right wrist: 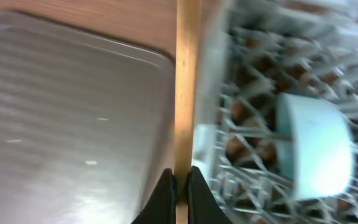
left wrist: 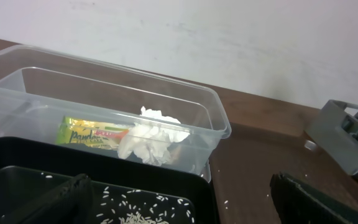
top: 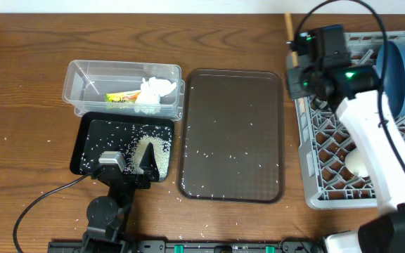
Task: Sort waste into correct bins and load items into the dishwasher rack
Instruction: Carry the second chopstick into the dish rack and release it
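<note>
Right gripper clenched on wooden chopstick beside dishwasher rack; loading step; next, likely: lift over rack wall, release.

Our right gripper pinches a wooden chopstick running straight up our view. Left of it we see the brown tray; right, the blurred grey rack holding a pale vessel.

On the table: one tub, one black tray, one brown tray and one rack. One wrapper and one tissue wad show, and rice in grains too many to count. One plate, one white vessel and one chopstick are visible. The left arm and right arm make two.
</note>
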`<state>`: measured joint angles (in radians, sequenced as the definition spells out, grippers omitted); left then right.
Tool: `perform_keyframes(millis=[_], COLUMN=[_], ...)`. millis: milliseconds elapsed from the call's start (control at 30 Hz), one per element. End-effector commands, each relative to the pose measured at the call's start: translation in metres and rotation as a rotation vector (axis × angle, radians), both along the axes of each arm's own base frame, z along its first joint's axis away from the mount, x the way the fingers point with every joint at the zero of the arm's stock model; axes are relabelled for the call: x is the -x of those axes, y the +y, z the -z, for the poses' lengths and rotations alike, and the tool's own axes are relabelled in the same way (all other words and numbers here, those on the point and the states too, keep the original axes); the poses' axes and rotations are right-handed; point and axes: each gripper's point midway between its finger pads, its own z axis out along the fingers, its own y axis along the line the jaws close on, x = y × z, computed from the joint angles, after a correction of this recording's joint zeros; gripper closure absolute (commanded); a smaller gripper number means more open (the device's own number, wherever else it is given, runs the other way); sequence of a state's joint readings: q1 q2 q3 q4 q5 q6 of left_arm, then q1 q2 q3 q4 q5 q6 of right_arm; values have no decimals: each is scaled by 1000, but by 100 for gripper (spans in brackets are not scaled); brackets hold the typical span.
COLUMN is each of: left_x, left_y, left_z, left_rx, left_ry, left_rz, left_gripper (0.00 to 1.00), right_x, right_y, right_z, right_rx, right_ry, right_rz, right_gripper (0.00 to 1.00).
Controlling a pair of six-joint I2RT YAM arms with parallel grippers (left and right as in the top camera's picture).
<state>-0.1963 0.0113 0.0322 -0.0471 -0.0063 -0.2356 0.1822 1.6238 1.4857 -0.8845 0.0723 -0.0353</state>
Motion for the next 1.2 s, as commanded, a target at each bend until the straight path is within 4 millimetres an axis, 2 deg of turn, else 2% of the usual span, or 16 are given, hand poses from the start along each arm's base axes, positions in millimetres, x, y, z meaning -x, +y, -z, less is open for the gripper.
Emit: perform_keyframes(millis=[0, 133, 233, 333, 400, 467, 533, 700, 733, 767, 900, 1000, 1167], left_x=[0, 0, 0, 0, 0, 0, 0, 0, 0, 0, 0, 0, 0], left_y=[3, 3, 3, 3, 3, 3, 3, 3, 3, 3, 3, 3, 3], left_z=[18, 18, 18, 18, 18, 18, 18, 18, 18, 18, 18, 18, 18], left_rx=[-13, -13, -13, -13, -13, -13, -13, -13, -13, -13, -13, -13, -13], left_ry=[44, 44, 44, 44, 44, 44, 44, 44, 44, 44, 44, 44, 44], left_rz=[-16, -16, -16, -16, -16, -16, -16, -16, -16, -16, -16, -16, -16], left_gripper=[6, 6, 6, 6, 6, 6, 6, 6, 6, 6, 6, 6, 6], right_x=[1, 7, 13, 16, 19, 22, 25, 45, 50, 57, 95, 127, 176], right_y=[-25, -48, -59, -58, -46, -33, -20, 6, 8, 11, 22, 26, 25], right_z=[35, 75, 98, 104, 96, 79, 54, -24, -38, -54, -109, -137, -164], right_rx=[40, 87, 97, 76, 14, -58, -133, -254, -256, -258, -273, -299, -373], right_ry=[95, 204, 269, 295, 299, 291, 257, 79, 40, -6, -156, -232, -296], right_rz=[18, 92, 144, 153, 126, 96, 61, -32, -46, -62, -126, -149, -120], right_gripper=[99, 99, 99, 98, 94, 78, 57, 18, 5, 1, 1, 1, 1])
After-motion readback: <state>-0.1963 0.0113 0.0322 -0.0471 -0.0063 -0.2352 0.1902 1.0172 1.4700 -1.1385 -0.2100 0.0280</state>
